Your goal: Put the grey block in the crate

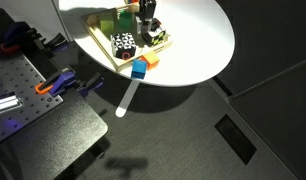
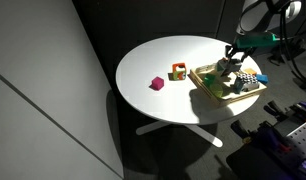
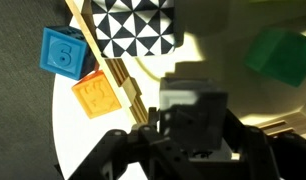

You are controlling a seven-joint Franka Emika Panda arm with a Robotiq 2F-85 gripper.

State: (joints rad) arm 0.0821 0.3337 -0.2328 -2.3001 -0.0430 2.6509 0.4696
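The small pale-grey cube (image 3: pixel 193 100) is clamped between my fingers (image 2: pixel 229 68), closed on it as far as the wrist view shows, over the shallow pale-wood crate (image 3: pixel 121 80). The carry looks done. What's left is lowering, letting go inside the rim and lifting clear.

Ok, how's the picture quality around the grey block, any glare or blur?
Wrist view: the block is soft and half in shadow, the blue cube sharper. Both exterior views: the table is blown out white, the crate small, block small but discernible.
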